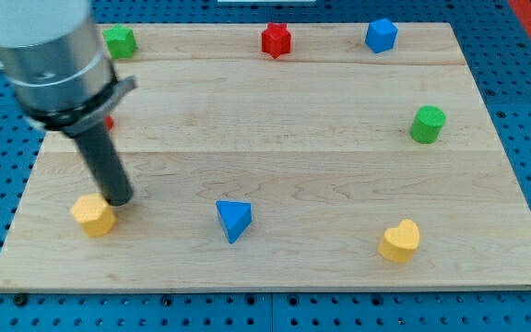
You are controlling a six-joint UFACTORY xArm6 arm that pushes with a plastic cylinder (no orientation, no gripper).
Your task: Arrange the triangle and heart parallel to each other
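Observation:
A blue triangle block (pixel 233 219) lies at the lower middle of the wooden board (pixel 284 148). A yellow heart block (pixel 400 241) lies at the lower right, well apart from the triangle. My tip (pixel 118 200) rests on the board at the lower left, just above and right of a yellow hexagon-like block (pixel 93 215), close to or touching it. The tip is well to the left of the blue triangle.
A green block (pixel 118 41) sits at the top left, a red star block (pixel 276 40) at the top middle, a blue block (pixel 381 35) at the top right, a green cylinder (pixel 427 124) at the right. A red block (pixel 109 121) is mostly hidden behind the rod.

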